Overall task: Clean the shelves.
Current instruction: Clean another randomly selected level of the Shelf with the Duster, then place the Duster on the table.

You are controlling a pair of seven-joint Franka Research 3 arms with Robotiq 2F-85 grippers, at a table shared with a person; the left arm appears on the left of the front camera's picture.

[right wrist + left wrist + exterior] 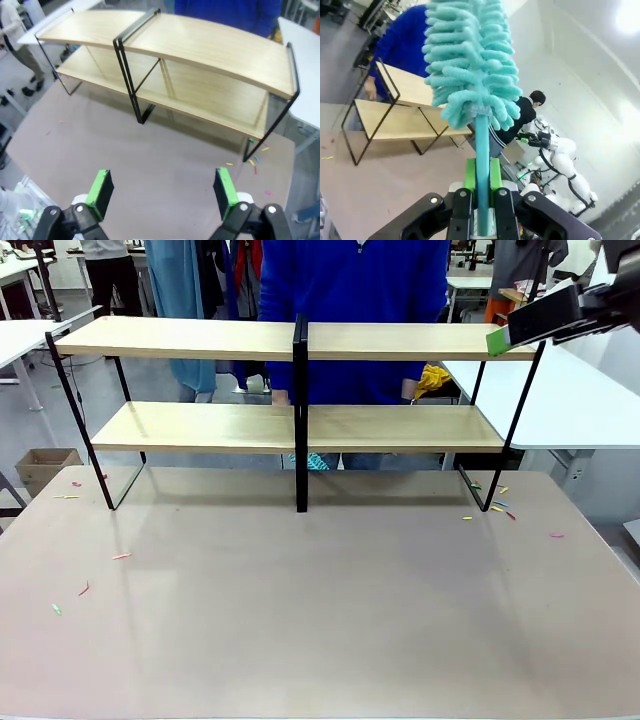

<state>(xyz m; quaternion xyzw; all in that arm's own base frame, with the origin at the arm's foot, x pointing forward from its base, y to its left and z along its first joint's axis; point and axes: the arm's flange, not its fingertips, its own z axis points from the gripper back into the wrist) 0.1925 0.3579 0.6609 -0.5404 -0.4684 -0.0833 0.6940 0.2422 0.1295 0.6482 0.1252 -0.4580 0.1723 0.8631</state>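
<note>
Above the table, left tool [481, 200] clamps a teal duster [470, 60]; right tool [162, 192] gapes wide.

Likely a robotics lab: white worktables [560, 400], another robot [560, 155] behind.

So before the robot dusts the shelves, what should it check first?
1. Duster held firmly: ok, the left gripper is shut on its handle.
2. Right gripper free: ok, open and holding nothing.
3. Shelves bare enough to sweep: ok, nothing stands on either board.
4. Person out of the way: not ok, they stand right behind the shelves, with a hand near the lower board.
5. Dust on the boards: cannot tell; colored scraps lie on the table by the frame's foot.
</note>
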